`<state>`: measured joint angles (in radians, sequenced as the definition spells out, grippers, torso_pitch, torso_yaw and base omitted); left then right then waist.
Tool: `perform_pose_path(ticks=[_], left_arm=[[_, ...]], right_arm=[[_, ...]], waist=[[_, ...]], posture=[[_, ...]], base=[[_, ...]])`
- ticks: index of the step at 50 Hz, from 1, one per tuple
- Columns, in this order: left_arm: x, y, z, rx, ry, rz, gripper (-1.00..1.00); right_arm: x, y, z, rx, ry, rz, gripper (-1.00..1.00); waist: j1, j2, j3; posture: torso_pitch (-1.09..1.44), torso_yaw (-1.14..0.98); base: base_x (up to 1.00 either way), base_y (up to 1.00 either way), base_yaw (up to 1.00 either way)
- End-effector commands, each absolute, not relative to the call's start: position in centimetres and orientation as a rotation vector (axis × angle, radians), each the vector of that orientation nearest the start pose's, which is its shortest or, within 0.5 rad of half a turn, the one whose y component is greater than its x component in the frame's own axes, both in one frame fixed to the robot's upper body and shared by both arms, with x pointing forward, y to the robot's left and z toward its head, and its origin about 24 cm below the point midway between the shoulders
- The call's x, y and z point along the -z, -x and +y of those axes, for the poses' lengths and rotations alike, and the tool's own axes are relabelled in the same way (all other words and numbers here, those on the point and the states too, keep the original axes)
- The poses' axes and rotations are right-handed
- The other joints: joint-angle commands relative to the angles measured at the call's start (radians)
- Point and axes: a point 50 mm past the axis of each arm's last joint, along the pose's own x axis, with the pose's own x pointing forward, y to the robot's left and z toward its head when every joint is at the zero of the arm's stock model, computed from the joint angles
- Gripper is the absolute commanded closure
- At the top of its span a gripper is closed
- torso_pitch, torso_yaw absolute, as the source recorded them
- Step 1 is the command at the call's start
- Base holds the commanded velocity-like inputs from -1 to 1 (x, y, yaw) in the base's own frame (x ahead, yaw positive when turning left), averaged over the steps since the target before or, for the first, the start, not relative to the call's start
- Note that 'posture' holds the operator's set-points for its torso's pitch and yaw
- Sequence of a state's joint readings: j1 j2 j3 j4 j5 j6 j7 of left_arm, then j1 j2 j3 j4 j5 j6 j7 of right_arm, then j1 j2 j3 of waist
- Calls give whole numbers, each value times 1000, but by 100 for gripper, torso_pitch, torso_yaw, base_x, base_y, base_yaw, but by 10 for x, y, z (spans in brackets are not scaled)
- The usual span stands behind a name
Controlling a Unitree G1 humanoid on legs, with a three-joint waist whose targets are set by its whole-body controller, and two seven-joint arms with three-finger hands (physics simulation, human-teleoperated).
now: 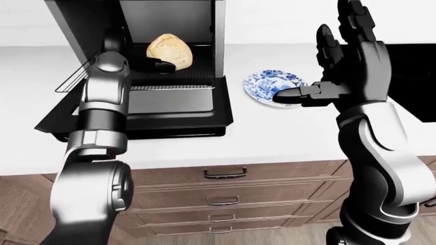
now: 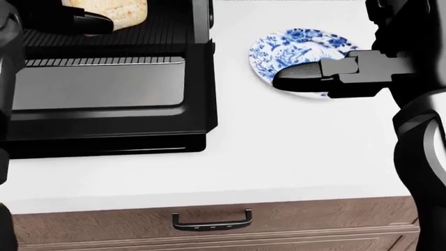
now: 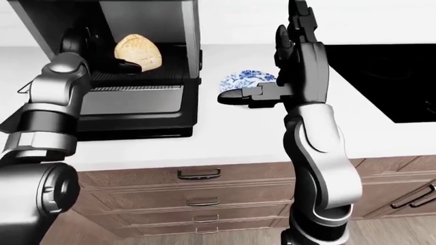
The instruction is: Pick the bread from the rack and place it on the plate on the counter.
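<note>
The bread [image 1: 170, 50], a pale round loaf, lies on the rack [image 1: 178, 76] inside the open black toaster oven, in the upper left of the eye views. My left hand [image 1: 146, 62] reaches into the oven. Its dark fingers [image 2: 85, 23] stand open at the loaf's near left side and do not close round it. The blue-and-white plate [image 2: 296, 42] sits on the white counter right of the oven. My right hand [image 1: 327, 56] is open and raised above the plate, fingers up, with its thumb [image 2: 301, 76] stretched over the plate's near rim.
The oven's door [image 2: 104, 99] is folded down flat onto the white counter [image 2: 278, 157]. A black cooktop [image 3: 382, 71] lies at the right. Wooden drawers with dark handles [image 2: 211, 219] run below the counter edge.
</note>
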<state>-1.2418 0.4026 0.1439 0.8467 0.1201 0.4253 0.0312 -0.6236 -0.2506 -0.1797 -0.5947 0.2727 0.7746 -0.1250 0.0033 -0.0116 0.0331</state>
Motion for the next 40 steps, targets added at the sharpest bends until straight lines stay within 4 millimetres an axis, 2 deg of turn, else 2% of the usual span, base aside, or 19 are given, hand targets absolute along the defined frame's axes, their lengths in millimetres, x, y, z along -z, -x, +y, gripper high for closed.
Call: perform_pose_path(ticks=[1,12,24,26,27,28,31,35,40], left_arm=[[-292,-413,212,-252,-290,-121,-100],[-288,-420,202,-243,-270,-129,-100],[-286,-421,200,-225,-278,-128,-100],[-286,-421,199,-226,-282,-128,-74],[-286,-421,199,-225,-283,-127,-44],[-286,-421,199,-225,-284,-127,-30],[-286,-421,199,-224,-294,-130,-18],[-284,-421,198,-219,-306,-129,12],[-283,-421,198,-216,-324,-129,28]], right_arm=[[-284,-268,-165,-15,3,-525,-100],[-283,-267,-166,-12,4,-523,-100],[-283,-267,-166,-11,5,-524,-100],[-283,-267,-166,-11,6,-524,-100],[-283,-267,-166,-11,7,-523,-100],[-283,-267,-166,-11,5,-523,-100],[-284,-267,-166,-12,6,-524,-100],[-283,-267,-167,-10,8,-524,-100],[-283,-267,-167,-8,8,-524,-100]], waist=[[-1,2,-29],[0,0,-28],[-1,0,-28],[0,0,-28],[0,0,-28],[0,-1,-28],[0,-1,-29],[0,-1,-29],[1,-1,-29]], posture=[[0,0],[0,0],[0,0],[0,0],[0,0],[0,0],[0,0],[0,0],[0,0]], base=[[0,0,0],[0,0,0],[0,0,0],[0,0,0],[0,0,0],[0,0,0],[0,0,0],[0,0,0],[0,0,0]])
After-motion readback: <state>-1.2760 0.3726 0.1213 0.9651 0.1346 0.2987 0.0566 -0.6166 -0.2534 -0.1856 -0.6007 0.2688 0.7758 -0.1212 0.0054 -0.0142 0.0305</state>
